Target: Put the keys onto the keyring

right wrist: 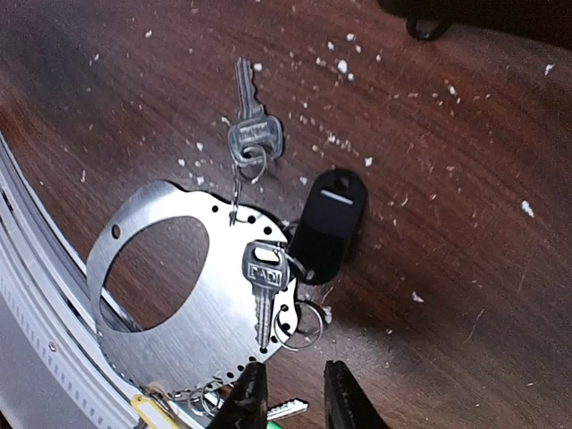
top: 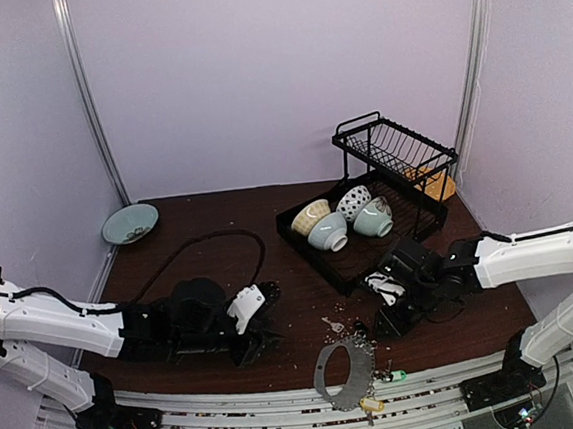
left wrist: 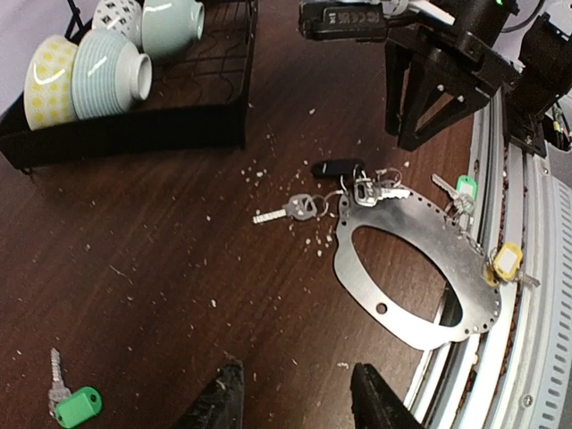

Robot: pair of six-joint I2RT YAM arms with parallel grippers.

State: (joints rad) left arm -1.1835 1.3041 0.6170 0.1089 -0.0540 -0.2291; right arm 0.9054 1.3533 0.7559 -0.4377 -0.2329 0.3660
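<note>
Most keys (left wrist: 380, 189) are seen hung on the keyring (left wrist: 407, 213) at the near edge of the worktop (left wrist: 161, 268), one green-tagged key (left wrist: 71, 404) left loose well apart, both pairs of jaws released and empty

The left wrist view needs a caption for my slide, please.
Open left gripper faces the keyring, keys clustered along its rim.

1. The left arm (top: 66, 329) is reaching in from the left, stretched low and nearly level, its wrist pointing toward the middle
2. The left pincer (left wrist: 299, 398) is gaping wide, its two dark fingers (left wrist: 223, 402) holding nothing
3. The right arm (top: 536, 253) is reaching in from the right, its forearm level and its wrist tipping downward
4. The right pincer (right wrist: 295, 398) is standing slightly parted, gripping nothing
</note>
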